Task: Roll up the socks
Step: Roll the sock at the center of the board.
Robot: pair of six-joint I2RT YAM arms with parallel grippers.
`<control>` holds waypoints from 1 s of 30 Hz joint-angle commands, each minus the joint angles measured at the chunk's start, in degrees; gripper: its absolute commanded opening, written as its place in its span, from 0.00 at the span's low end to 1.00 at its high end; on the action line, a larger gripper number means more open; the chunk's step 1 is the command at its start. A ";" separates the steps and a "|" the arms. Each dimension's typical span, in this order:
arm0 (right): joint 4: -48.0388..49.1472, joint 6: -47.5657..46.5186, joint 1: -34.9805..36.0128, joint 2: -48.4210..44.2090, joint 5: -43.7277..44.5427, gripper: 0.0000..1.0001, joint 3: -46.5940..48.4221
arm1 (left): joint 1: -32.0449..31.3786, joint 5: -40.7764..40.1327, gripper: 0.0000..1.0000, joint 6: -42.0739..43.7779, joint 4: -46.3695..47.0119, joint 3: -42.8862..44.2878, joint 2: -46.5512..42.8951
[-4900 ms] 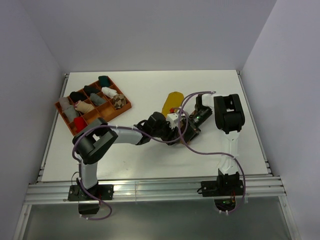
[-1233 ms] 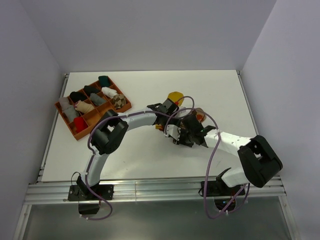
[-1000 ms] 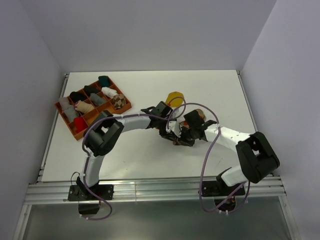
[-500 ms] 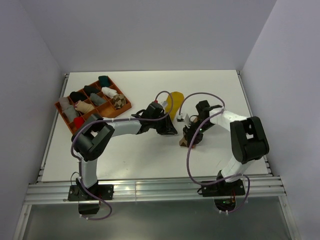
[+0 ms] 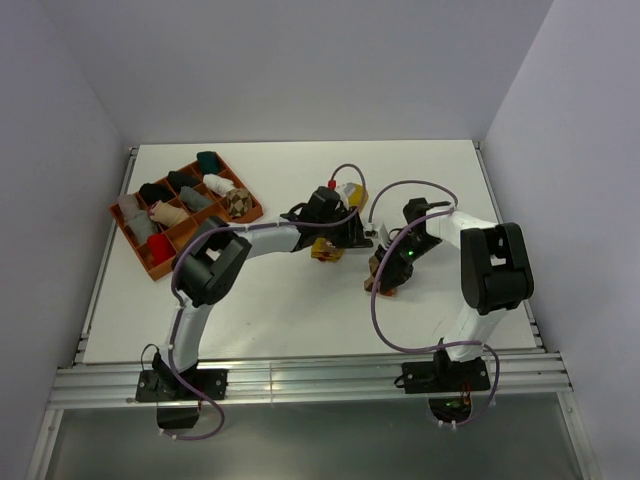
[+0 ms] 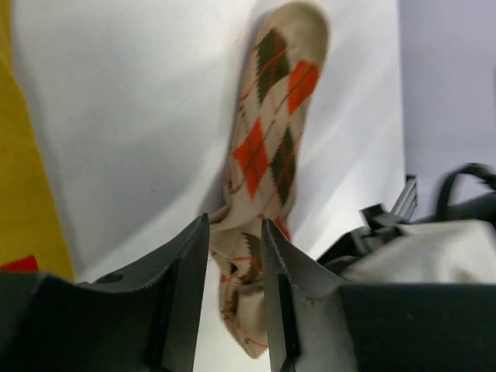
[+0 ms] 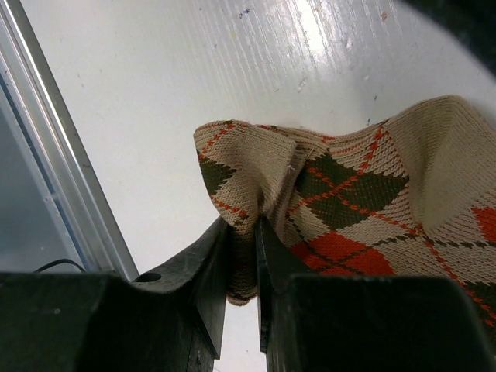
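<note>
The orange-brown-cream argyle sock (image 5: 384,274) lies crumpled on the white table (image 5: 300,310) right of centre. My right gripper (image 5: 386,282) is shut on a fold at the sock's edge (image 7: 256,170), with fabric pinched between the fingers (image 7: 242,232). My left gripper (image 5: 354,238) hovers just left of it, jaws a little apart. The same sock (image 6: 267,147) shows through the gap (image 6: 234,225), with bare table beside it. The mustard sock (image 5: 326,250) is mostly hidden under my left arm; its edge with the red label shows in the left wrist view (image 6: 23,170). A brown-and-cream argyle bundle (image 5: 237,203) sits in the tray.
An orange compartment tray (image 5: 150,262) with several small sock bundles stands at the back left. The table's metal rail (image 7: 54,170) runs close to the right gripper in its wrist view. Purple cables (image 5: 390,190) loop above both wrists.
My left gripper has moved up and right, and now covers most of the mustard sock. My right gripper still holds the argyle sock at about the same spot.
</note>
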 commanded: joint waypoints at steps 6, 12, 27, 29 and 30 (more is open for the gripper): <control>-0.67 -0.30 0.12 -0.71 -0.77 0.20 0.51 | -0.27 7.72 0.40 5.81 -4.56 2.27 4.23; -0.76 -0.38 0.12 -0.01 -0.24 0.20 0.78 | -1.14 9.66 0.41 8.10 -2.71 0.42 4.67; -0.84 -0.38 0.12 1.22 0.02 0.19 0.95 | -2.64 6.06 0.45 8.37 -4.64 4.89 10.38; -1.11 -0.47 0.12 1.57 -0.06 0.19 1.13 | -2.81 5.62 0.45 8.72 -5.87 5.68 11.44; -1.19 -0.56 0.12 1.66 -0.06 0.19 1.22 | -2.99 5.36 0.44 8.72 -5.96 6.04 11.53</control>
